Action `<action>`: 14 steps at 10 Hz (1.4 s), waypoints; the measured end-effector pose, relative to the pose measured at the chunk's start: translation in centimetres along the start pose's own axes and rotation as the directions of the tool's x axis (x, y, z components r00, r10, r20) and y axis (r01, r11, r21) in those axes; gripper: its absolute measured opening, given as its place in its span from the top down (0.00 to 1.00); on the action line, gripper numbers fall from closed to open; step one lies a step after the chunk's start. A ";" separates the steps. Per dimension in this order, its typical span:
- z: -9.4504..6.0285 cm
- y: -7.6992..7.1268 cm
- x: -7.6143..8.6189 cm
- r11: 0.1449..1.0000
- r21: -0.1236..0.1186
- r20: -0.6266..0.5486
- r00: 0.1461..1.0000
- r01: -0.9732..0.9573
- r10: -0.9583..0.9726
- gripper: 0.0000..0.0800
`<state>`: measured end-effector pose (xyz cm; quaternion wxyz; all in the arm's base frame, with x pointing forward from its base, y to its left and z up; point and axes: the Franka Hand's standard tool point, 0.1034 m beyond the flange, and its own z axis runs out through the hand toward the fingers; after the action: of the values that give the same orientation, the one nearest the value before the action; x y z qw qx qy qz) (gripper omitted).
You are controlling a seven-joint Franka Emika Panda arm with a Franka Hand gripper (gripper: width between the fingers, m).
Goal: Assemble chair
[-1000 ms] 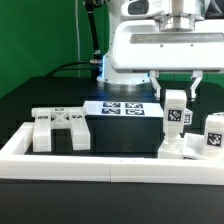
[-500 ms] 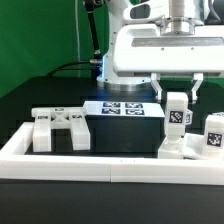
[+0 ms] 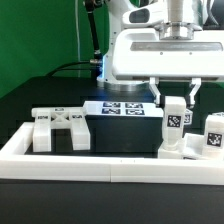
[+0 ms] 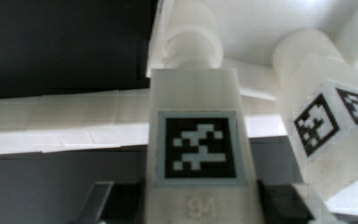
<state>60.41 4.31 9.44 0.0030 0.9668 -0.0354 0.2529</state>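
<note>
My gripper (image 3: 176, 100) is shut on an upright white chair piece (image 3: 175, 116) with a square tag on its face. The piece hangs at the exterior view's right, just behind the white border rail (image 3: 100, 166). Its lower end meets another white block (image 3: 171, 148); whether they touch I cannot tell. In the wrist view the held piece (image 4: 199, 130) fills the middle. The gripper (image 4: 201, 206) has dark fingers (image 4: 114, 200) pressed on both of its sides. A second tagged chair piece (image 4: 336, 110) stands beside it.
A white U-shaped chair part (image 3: 58, 128) lies at the exterior view's left inside the rail. The marker board (image 3: 122, 108) lies flat behind it. Another tagged white block (image 3: 213, 135) stands at the far right. The arm's base (image 3: 165, 55) looms behind.
The gripper and the held piece have shifted only slightly, a touch lower. The grip is unchanged.
</note>
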 end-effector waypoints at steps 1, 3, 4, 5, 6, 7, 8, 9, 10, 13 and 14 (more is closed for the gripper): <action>0.2 0.0 0.0 1.000 -0.001 0.001 1.000 0.002 -0.002 0.64; 0.7 0.2 -0.4 1.000 -0.005 0.005 1.000 0.019 -0.019 0.64; 0.8 0.2 -0.4 1.000 -0.006 -0.007 1.000 0.022 -0.022 0.64; 0.8 0.0 -0.4 1.000 -0.006 -0.032 0.999 0.026 -0.026 0.64; 0.9 -0.1 -0.5 1.000 -0.009 -0.063 0.998 0.025 -0.025 0.64; 0.9 -0.2 -0.6 1.000 -0.011 -0.094 0.995 0.028 -0.028 0.64; 0.9 -0.3 -0.6 0.999 -0.012 -0.103 0.994 0.030 -0.031 0.64; 0.9 -0.3 -0.4 0.999 -0.011 -0.085 0.996 0.032 -0.033 0.64; 0.9 -0.3 -0.4 0.999 -0.011 -0.084 0.996 0.037 -0.038 0.64; 1.1 -0.3 -0.6 0.999 -0.013 -0.077 0.996 0.051 -0.051 0.33; 1.1 -0.3 -0.7 0.998 -0.013 -0.076 0.996 0.054 -0.055 0.21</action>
<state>60.38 4.59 8.16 0.0167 0.9570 -0.0103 0.2895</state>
